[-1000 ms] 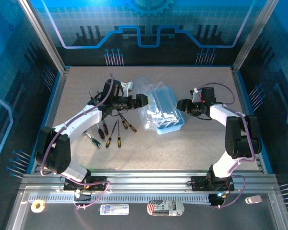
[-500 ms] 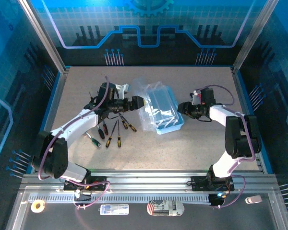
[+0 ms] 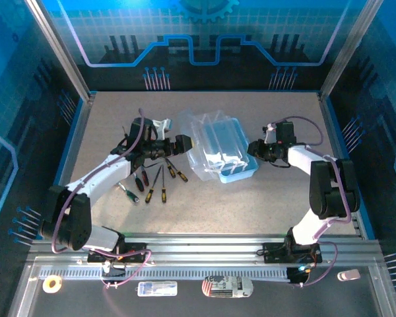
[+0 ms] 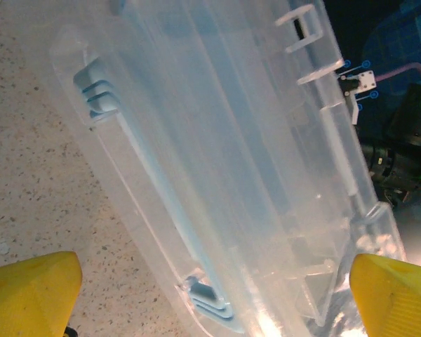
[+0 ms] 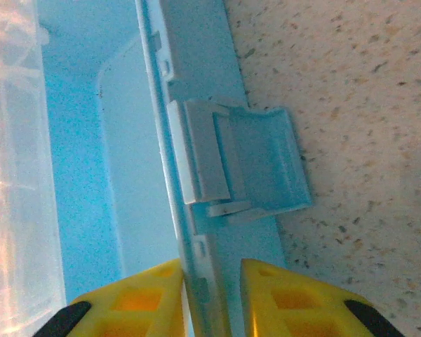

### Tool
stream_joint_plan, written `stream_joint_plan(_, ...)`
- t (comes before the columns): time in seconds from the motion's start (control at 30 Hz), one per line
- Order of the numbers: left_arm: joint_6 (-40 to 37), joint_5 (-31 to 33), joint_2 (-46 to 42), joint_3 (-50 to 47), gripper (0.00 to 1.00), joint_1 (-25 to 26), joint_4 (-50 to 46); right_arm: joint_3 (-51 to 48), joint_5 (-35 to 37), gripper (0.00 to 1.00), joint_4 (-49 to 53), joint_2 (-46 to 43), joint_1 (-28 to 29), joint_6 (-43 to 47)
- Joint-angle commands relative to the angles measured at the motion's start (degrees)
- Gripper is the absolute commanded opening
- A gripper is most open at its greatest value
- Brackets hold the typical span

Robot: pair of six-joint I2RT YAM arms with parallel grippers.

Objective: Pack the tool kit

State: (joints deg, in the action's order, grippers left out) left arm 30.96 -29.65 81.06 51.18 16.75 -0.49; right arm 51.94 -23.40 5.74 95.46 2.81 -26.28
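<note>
The tool kit box [image 3: 232, 169], a light blue base under a clear lid [image 3: 210, 140], lies at the table's middle. In the left wrist view the clear lid [image 4: 217, 140] fills the space ahead. My left gripper [image 3: 183, 142] is just left of the lid, open, its yellow fingertips [image 4: 29, 291] wide apart and not clamping it. My right gripper [image 3: 253, 149] is shut on the box's right rim [image 5: 196, 232], just below the blue latch [image 5: 256, 165]. Several screwdrivers [image 3: 153, 182] with red, black and yellow handles lie loose on the table below the left arm.
A raised blue border [image 3: 77, 139] edges the speckled table [image 3: 204, 211]. The right arm's elbow [image 3: 330, 188] stands at the right side. A tape roll [image 3: 51, 284] and small packets [image 3: 226, 286] lie on the front ledge beyond the rail.
The left gripper has drawn back to the left. The clear lid has swung from standing over the box to spreading lower and leftward. The right gripper has held its place on the rim.
</note>
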Motion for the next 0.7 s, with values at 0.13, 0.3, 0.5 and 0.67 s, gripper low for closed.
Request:
stream_joint_plan(0.13, 6.9, -1.0, 0.6, -4.1, 0.99, -0.8, 8.2, -3.5, 4.3, 0.22, 0.5, -1.3, -1.3, -1.1)
stream_joint_plan(0.3, 9.1, -2.9, 6.1, -2.3, 0.95, -0.8, 11.8, -4.2, 5.1, 0.2, -0.9, -1.0, -1.4, -2.4)
stream_joint_plan(0.5, 7.4, -0.6, 12.2, 2.7, 0.94, -2.4, 9.3, -5.9, 6.4, 0.21, -3.0, -1.8, -2.7, -4.2)
stream_joint_plan(0.67, 6.1, -1.1, 16.9, 9.2, 0.95, -3.9, 6.5, -4.4, 5.0, 0.22, -4.2, 0.4, -2.8, -5.5)
